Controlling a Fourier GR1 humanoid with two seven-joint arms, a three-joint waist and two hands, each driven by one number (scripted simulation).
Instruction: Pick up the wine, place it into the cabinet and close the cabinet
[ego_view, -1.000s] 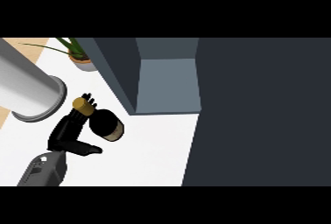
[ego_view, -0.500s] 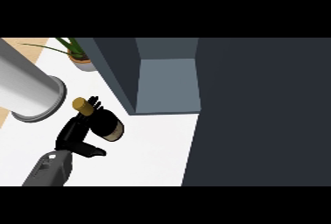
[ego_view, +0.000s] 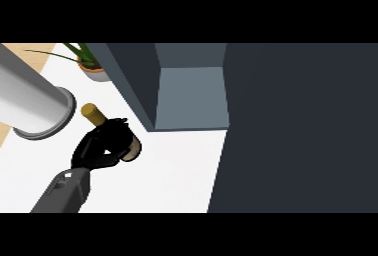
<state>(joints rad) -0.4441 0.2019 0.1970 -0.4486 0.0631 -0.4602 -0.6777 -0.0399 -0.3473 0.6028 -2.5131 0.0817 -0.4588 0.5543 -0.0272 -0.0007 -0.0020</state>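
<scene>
— What is showing on the counter from where you are standing?

— A white counter (ego_view: 170, 175) is filling the lower middle of the frame. One grey forearm is coming in from the lower left edge, and its black hand, the left hand (ego_view: 100, 147), is sitting left of centre with its fingers curling round the wine bottle (ego_view: 94, 115).

— Where exactly is the wine?

— It is lying tilted inside that hand, left of centre. Its tan, cork-coloured top is poking out toward the upper left above the fingers, and a pale tan part is peeking out at the hand's right side. The rest is being hidden by the hand. I cannot tell whether the bottle is touching the counter.

— And the cabinet?

— The open cabinet (ego_view: 188, 95) is occupying the upper middle, its blue-grey inside showing just to the right of the hand. A very dark panel (ego_view: 303, 125), seemingly its door, is covering the whole right side of the frame. The bottle is sitting outside the cabinet, near its left wall.

— Anything else around?

— A large grey cylinder (ego_view: 33, 107) is slanting in from the upper left, close beside the bottle's top. A potted plant (ego_view: 88, 62) is standing at the top, left of the cabinet. The right hand is not showing anywhere.
</scene>
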